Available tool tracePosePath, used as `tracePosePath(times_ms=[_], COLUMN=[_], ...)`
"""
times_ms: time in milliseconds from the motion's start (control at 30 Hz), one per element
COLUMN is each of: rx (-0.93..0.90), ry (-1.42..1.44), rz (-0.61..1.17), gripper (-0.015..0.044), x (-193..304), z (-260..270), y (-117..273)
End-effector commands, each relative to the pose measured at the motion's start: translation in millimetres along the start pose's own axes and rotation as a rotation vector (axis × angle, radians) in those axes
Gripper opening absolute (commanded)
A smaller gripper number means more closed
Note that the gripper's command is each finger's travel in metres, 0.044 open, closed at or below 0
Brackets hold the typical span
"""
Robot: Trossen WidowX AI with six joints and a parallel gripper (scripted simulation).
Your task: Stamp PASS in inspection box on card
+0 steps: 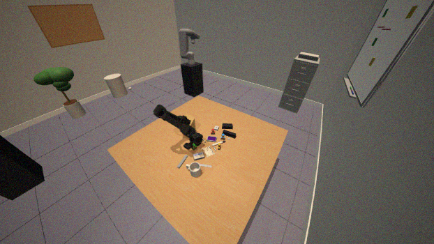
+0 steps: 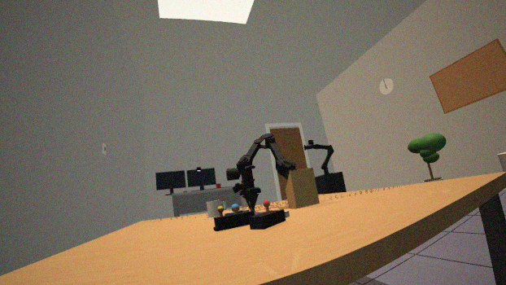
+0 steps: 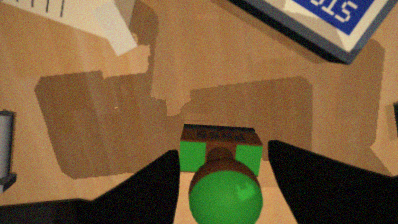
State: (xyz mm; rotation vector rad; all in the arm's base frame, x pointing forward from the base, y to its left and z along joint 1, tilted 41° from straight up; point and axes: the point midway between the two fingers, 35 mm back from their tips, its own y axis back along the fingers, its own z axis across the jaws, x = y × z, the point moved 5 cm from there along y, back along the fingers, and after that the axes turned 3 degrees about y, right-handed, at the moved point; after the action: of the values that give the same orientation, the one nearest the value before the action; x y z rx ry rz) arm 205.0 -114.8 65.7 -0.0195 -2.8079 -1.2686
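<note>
My gripper is open, its black fingers on either side of a green-knobbed stamp. Gaps show between stamp and fingers in the wrist view; the stamp stands upright, and its lettering is too blurred to read. The paper card is at the wrist view's upper left; its box is out of that view. A case labelled as a stamp pad is at the upper right. A purple pad lies beyond the card. Red, blue and yellow stamps stand farther off.
A mug stands near two flat grey bars. A white marker lies near the yellow stamp. Two black blocks lie behind the stamps. A brown box stands by the arm.
</note>
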Motion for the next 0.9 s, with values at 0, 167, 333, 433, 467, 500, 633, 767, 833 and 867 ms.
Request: tracePosePath(times_ms=[0, 167, 333, 433, 467, 500, 633, 767, 833, 867], rx=[-0.002, -0.001, -0.001, -0.001, -0.001, -0.001, -0.002, -0.003, -0.003, -0.004], ry=[0.007, 0.002, 0.002, 0.002, 0.002, 0.002, 0.002, 0.002, 0.002, 0.002], rz=[0.004, 0.000, 0.000, 0.000, 0.000, 0.000, 0.000, -0.001, -0.001, -0.001], gripper=[0.0217, 0.0191, 0.0157, 0.0137, 0.0131, 0.0104, 0.0000, 0.0000, 0.0000, 0.0000], x=[1.9, 0.2, 0.2, 0.2, 0.2, 0.1, -0.2, -0.5, -0.7, -0.7], z=[1.5, 0.4, 0.4, 0.4, 0.4, 0.4, 0.4, 0.3, 0.3, 0.3], y=[-2.2, -0.4, -0.4, -0.4, -0.4, -0.3, 1.1, 2.9, 3.8, 4.2])
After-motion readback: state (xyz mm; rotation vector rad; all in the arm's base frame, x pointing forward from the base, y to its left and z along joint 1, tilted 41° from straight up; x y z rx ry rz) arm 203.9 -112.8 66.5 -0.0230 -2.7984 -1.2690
